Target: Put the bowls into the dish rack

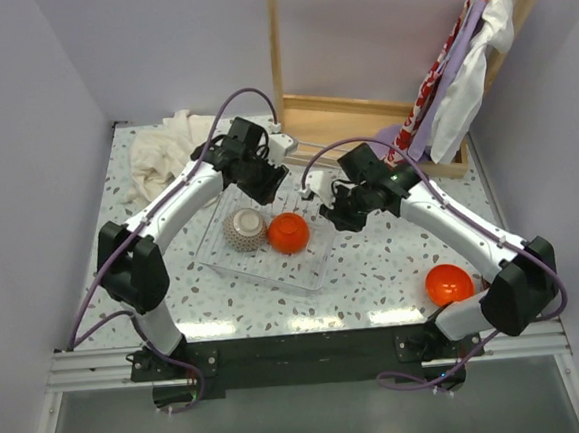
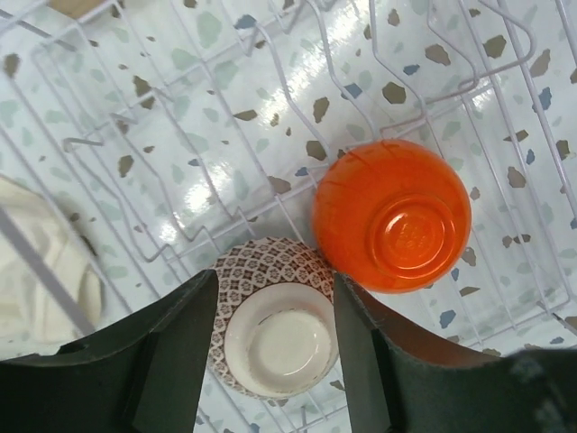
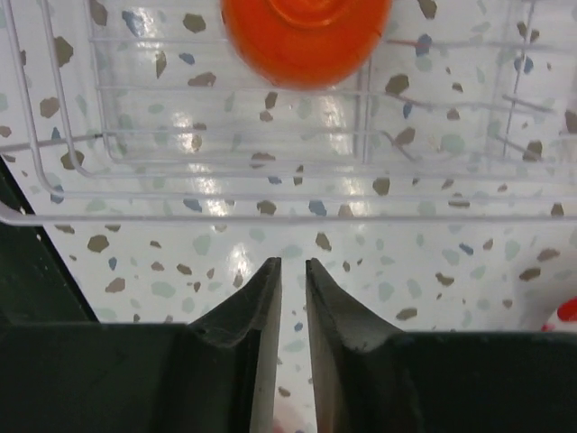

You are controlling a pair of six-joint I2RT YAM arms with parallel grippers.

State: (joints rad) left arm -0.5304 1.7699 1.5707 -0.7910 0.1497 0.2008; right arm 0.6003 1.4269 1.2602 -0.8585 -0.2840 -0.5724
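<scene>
The clear wire dish rack lies mid-table. Two bowls sit upside down in it: a patterned bowl with a pale foot ring and a glossy orange bowl touching its right side. My left gripper hovers over the rack's far side. In the left wrist view it is open, its fingers straddling the patterned bowl beside the orange one. My right gripper hangs at the rack's right edge, jaws a narrow slit apart and empty. Another orange bowl rests on the table near the right arm's base.
A crumpled white cloth lies at the far left, just beyond the rack. A wooden frame stands at the back, with cloths hanging at the back right. The rack's upright wire prongs stand around the bowls.
</scene>
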